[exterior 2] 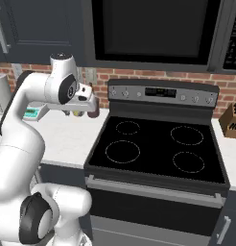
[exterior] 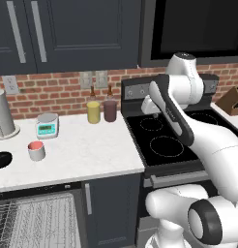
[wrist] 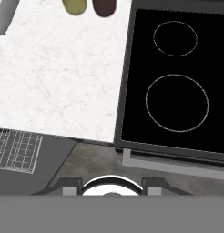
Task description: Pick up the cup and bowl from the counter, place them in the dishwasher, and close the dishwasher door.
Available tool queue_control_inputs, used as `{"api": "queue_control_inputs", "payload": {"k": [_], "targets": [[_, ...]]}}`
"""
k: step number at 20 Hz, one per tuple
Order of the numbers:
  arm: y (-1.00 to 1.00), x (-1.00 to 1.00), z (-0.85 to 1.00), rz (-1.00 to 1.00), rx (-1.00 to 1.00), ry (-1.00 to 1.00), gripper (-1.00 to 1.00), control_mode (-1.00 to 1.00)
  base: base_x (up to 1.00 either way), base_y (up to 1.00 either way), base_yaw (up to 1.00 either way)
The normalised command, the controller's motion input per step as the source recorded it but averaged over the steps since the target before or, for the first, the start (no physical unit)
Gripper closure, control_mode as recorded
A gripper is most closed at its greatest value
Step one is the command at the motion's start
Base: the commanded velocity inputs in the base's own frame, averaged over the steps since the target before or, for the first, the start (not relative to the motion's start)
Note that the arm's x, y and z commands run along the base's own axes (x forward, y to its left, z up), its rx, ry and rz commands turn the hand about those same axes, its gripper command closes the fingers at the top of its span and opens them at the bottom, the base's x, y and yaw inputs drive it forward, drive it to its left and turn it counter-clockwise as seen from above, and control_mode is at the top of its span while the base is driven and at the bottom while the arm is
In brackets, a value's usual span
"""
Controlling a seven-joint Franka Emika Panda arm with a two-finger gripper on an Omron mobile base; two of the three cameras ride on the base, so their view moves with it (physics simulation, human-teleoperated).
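Observation:
The small white-grey cup point(exterior: 37, 150) with a pinkish-red inside stands on the white counter point(exterior: 87, 150), left of centre. The black bowl point(exterior: 2, 159) lies left of it at the picture's edge. Below the counter's front edge the dishwasher point(exterior: 36, 220) stands open with its silver wire rack point(wrist: 17, 150) showing; I cannot make out the door panel. My gripper point(exterior: 149, 108) point(exterior 2: 87, 106) hangs high over the seam between counter and stove, far right of the cup. Its fingertips point(wrist: 69, 185) stand wide apart with nothing between them, so it is open.
A yellow tumbler point(exterior: 93, 112) and a maroon tumbler point(exterior: 110, 111) stand at the brick wall. A small kitchen scale point(exterior: 47, 125) and a grey canister point(exterior: 2, 115) sit behind the cup. The black stove point(exterior 2: 153, 146) lies right of the counter, with a knife block point(exterior 2: 231, 120) beyond it.

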Motion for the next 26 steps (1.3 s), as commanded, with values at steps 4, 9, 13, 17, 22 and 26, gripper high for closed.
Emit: {"api": "queue_control_inputs", "payload": {"k": [4,9,13,17,22,26], "targets": [[0.00,0.00,0.00,0.00,0.00,0.00,-1.00,1.00,0.00,0.00,0.00],[0.00,0.00,0.00,0.00,0.00,0.00,-1.00,1.00,-0.02,0.00,0.08],[0.00,0.00,0.00,0.00,0.00,0.00,-1.00,1.00,-0.01,0.00,0.52],[0.00,0.00,0.00,0.00,0.00,0.00,-1.00,1.00,0.00,0.00,0.73],[0.00,0.00,0.00,0.00,0.00,0.00,-1.00,1.00,0.00,0.00,0.72],[0.00,0.00,0.00,0.00,0.00,0.00,-1.00,1.00,0.00,0.00,0.70]]}}
